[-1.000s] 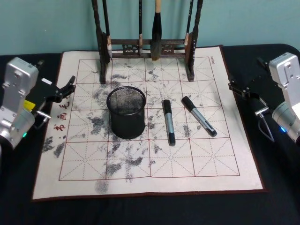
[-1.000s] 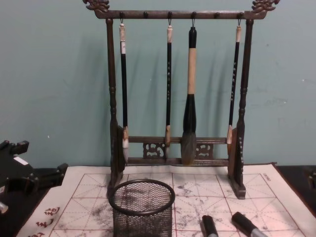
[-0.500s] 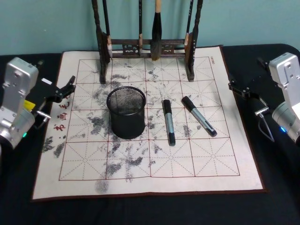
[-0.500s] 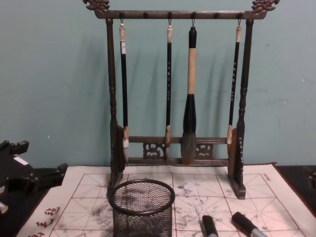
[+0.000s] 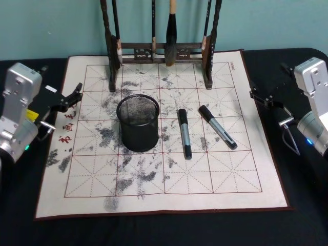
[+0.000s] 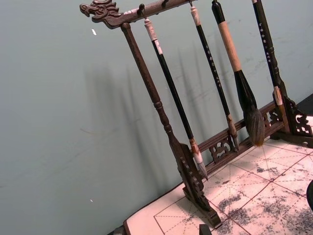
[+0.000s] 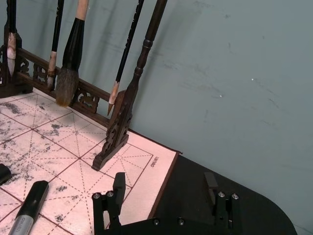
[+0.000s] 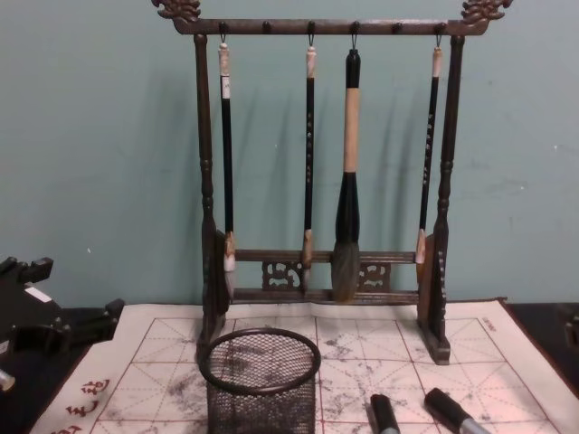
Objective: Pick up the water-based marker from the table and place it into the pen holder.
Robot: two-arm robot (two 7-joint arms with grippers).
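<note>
Left gripper (image 5: 77, 95), right gripper (image 5: 259, 97): fingers held spread, empty, readied for grasp | grey black-capped marker (image 5: 184, 134) left flat nearer right fingers, beside round black wire-mesh pen holder (image 5: 138, 139).

A tall dark wooden brush rack (image 8: 330, 27) with carved ends is set at the far edge of a white gridded calligraphy mat (image 5: 169, 189). The mat is smudged with grey ink and laid on the black-covered bench (image 5: 154, 230). Four brushes (image 8: 225, 154) are hung from the top rail, the thickest brush (image 8: 348, 181) third from the left. A teal wall (image 8: 99, 163) is seen behind.
</note>
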